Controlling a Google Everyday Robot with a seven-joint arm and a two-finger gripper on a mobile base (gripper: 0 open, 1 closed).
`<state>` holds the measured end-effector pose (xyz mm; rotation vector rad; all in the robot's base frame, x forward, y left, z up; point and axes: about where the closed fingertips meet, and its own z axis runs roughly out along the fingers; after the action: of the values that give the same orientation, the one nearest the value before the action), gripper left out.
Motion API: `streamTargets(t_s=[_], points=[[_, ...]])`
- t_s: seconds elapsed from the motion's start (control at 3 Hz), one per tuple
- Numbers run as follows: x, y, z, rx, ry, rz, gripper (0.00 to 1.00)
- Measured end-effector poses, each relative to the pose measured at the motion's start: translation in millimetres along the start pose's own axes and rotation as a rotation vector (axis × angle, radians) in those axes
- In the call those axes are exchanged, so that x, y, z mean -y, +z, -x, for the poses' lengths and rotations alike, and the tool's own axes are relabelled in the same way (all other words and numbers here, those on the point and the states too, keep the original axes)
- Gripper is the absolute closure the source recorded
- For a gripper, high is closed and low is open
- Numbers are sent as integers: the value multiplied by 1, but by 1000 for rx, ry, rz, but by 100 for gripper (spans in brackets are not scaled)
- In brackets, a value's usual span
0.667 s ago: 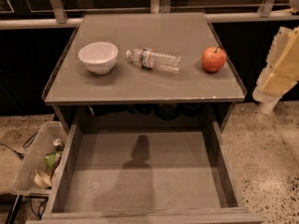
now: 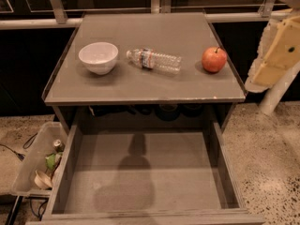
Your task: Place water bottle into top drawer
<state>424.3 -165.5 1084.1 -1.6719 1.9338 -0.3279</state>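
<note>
The water bottle (image 2: 153, 60) lies on its side in the middle of the grey tabletop (image 2: 140, 86), cap to the left, clear and ribbed with a red, white and blue label. The top drawer (image 2: 140, 172) is pulled out below the tabletop, wide and shallow, with a bare grey bottom. My gripper (image 2: 276, 50), cream and white, hangs at the right edge of the view, beside the table's right side and apart from the bottle. Nothing is held in it that I can see.
A white bowl (image 2: 98, 57) stands left of the bottle and a red apple (image 2: 214, 60) right of it. A clear plastic bin (image 2: 35, 165) with rubbish sits on the speckled floor left of the drawer. A rail runs behind the table.
My gripper has shifted slightly at the right edge. The bottle, bowl, apple and drawer have not moved.
</note>
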Motion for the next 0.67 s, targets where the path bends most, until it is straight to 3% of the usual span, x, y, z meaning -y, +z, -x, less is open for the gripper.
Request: streamTargets(t_s=[0.33,0.67], points=[[26,23,3,39,-31,0,0],[50,70,4,69,-53,54,0]])
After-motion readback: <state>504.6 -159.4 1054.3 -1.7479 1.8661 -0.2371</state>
